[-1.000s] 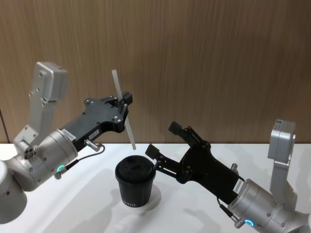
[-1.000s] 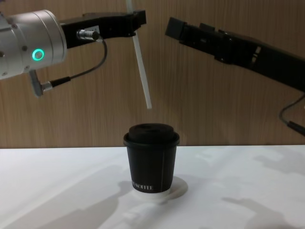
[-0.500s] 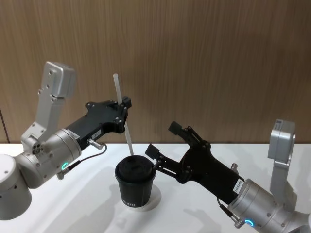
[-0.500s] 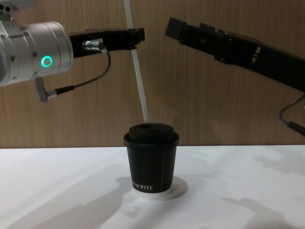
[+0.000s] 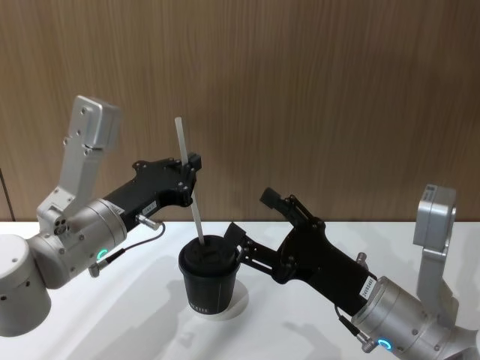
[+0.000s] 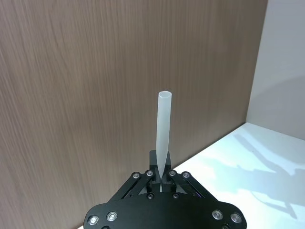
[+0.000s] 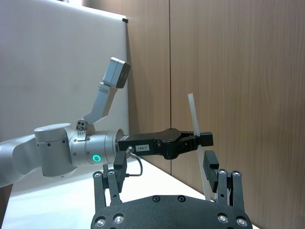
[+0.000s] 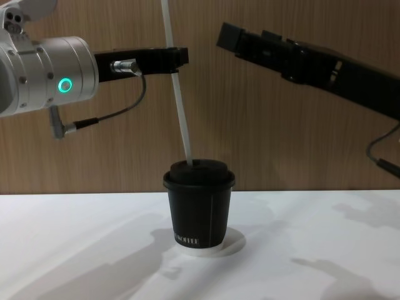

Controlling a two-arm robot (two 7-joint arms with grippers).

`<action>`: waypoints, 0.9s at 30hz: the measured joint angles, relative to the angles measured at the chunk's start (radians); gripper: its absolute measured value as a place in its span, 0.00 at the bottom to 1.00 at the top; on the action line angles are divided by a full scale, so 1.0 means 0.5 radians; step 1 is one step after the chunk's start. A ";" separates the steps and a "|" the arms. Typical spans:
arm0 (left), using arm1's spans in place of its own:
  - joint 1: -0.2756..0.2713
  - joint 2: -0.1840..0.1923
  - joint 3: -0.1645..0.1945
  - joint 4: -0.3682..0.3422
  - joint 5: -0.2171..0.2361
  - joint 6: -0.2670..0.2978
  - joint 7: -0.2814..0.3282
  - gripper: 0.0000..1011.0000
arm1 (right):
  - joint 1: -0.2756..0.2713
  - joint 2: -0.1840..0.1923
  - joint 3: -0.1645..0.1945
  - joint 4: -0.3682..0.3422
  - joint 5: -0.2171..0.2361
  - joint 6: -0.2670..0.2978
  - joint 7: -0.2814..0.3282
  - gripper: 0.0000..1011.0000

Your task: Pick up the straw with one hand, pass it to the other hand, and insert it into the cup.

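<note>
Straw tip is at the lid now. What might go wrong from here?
1. The straw leans; pushed down by the left end effector, it may miss the lid opening and bend.
2. A sideways push could tip the cup.
3. The right end effector, open beside the cup, might knock it.

Wood-grain wall [image 5: 337,90] behind white table [image 8: 325,250]

The cup [image 8: 199,209] stands on a disc [image 8: 232,241] on the counter [image 8: 75,250]. The straw [image 8: 177,94] rises tilted from its lid, held above by the left hand [image 5: 192,166]. The right hand [image 5: 253,217] hangs just right of the cup.
</note>
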 joint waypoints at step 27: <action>-0.014 -0.035 -0.006 0.062 0.016 0.074 -0.079 0.01 | 0.000 0.000 0.000 0.000 0.000 0.000 0.000 0.99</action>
